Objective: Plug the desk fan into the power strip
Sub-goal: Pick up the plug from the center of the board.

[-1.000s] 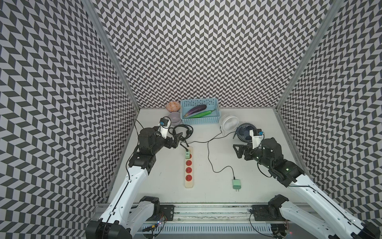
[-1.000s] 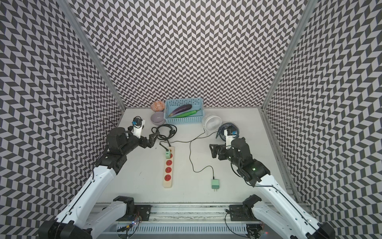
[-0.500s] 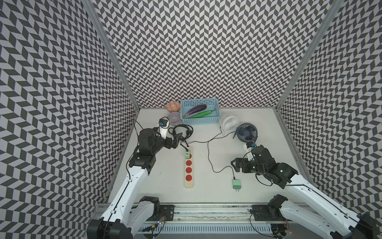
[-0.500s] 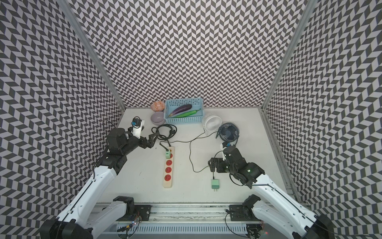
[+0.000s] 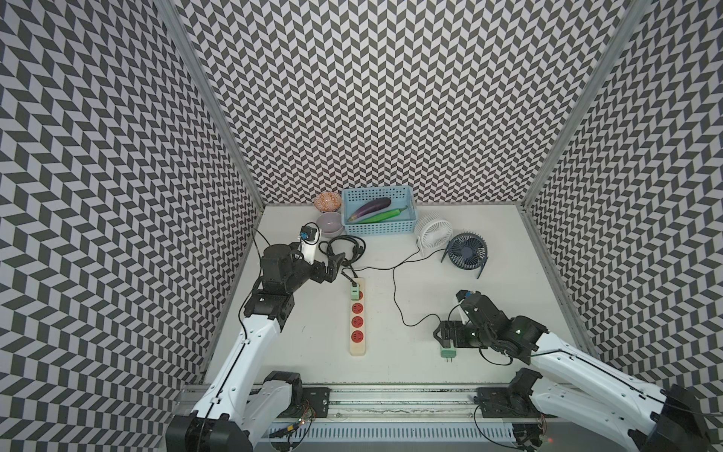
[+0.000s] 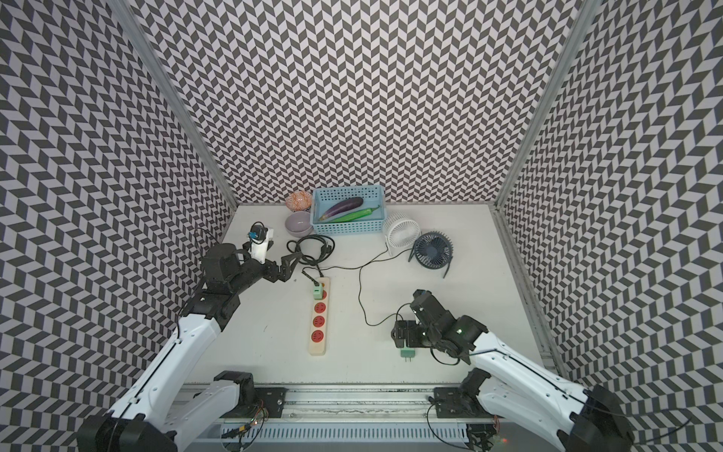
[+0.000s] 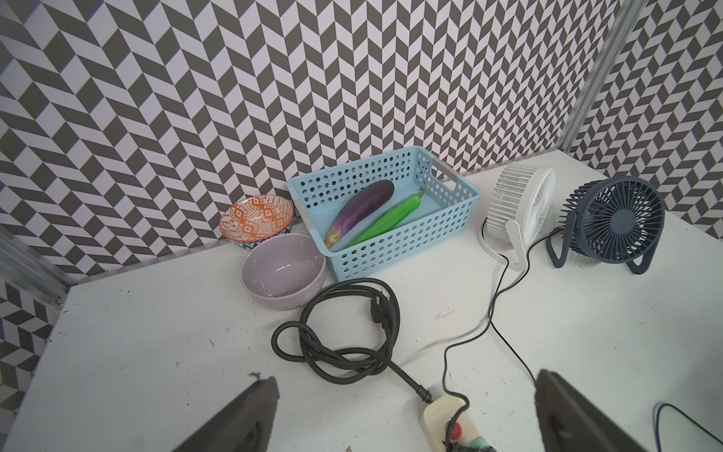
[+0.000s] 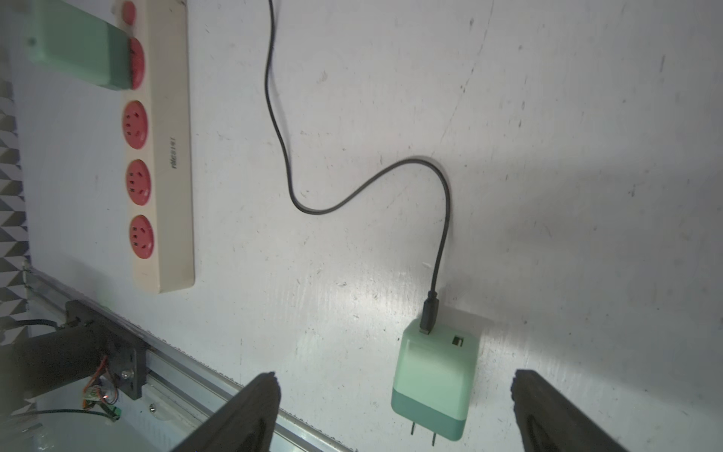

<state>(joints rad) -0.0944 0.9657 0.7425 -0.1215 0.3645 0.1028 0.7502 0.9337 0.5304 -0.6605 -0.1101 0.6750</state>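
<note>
I see black-and-white chevron walls (image 5: pixel 391 98) and a white table (image 5: pixel 502 235). My strip (image 5: pixel 357 349) is cream with red sockets (image 5: pixel 357 321). The charger (image 8: pixel 432 379) is mint green, its cord (image 8: pixel 281 156) black. There's a pale-blue basket (image 7: pixel 395 250), purple eggplant (image 7: pixel 360 213), green pepper (image 7: pixel 387 221), orange-patterned bowl (image 7: pixel 256 217), lilac bowl (image 7: pixel 281 270), white fan (image 7: pixel 520 203) and navy fan (image 7: pixel 618 219).

Cream four-socket power strip (image 5: pixel 357 315), flat

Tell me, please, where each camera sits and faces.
Top views: high in front, facing down at the white table; left tool and right tool show.
Left wrist: on left arm, facing the blue perforated plastic basket; its fingertips show.
Right wrist: on right arm, facing down at the mint-green plug adapter; its fingertips show.
Both wrist views share the cream red-socketed power strip.
</note>
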